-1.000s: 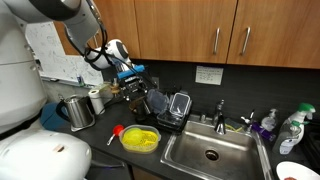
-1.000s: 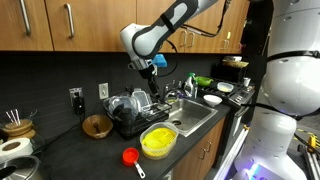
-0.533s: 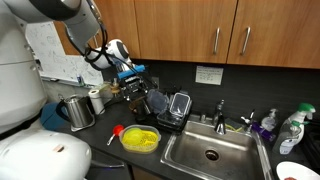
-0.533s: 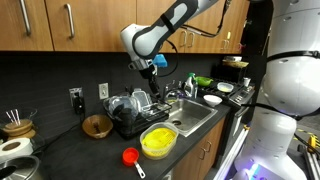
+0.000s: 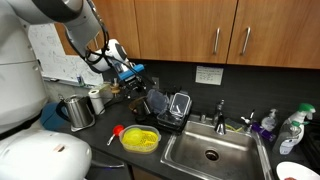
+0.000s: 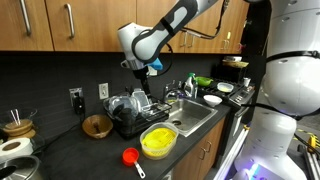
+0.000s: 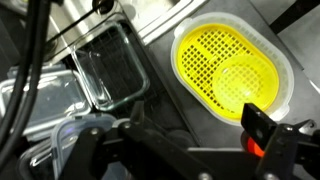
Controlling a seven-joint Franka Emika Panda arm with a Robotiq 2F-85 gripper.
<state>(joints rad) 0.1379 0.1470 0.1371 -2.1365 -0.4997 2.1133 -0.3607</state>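
Observation:
My gripper [image 5: 133, 72] [image 6: 143, 68] hangs open above the black dish rack [image 5: 158, 116] [image 6: 123, 122], holding nothing. The rack holds glassware and a clear square container [image 5: 180, 104] [image 7: 105, 65]. In front of it on the dark counter sits a yellow colander [image 5: 140, 139] [image 6: 158, 140] [image 7: 232, 65], and beside that lies a red scoop [image 5: 117, 131] [image 6: 130, 156]. In the wrist view the gripper [image 7: 170, 140] looks down on the rack and colander. Its two black fingers [image 7: 266, 126] are spread wide, and a bit of the red scoop [image 7: 255, 148] peeks past one of them.
A steel sink [image 5: 210, 152] [image 6: 190, 112] with a faucet [image 5: 221, 113] adjoins the rack. A metal pitcher [image 5: 78, 112], a wooden bowl [image 6: 97, 126], spray bottles [image 5: 292, 130] and dishes [image 6: 213, 98] stand around. Wooden cabinets hang overhead.
The gripper has shifted slightly sideways above the rack, still open. Nothing else moved.

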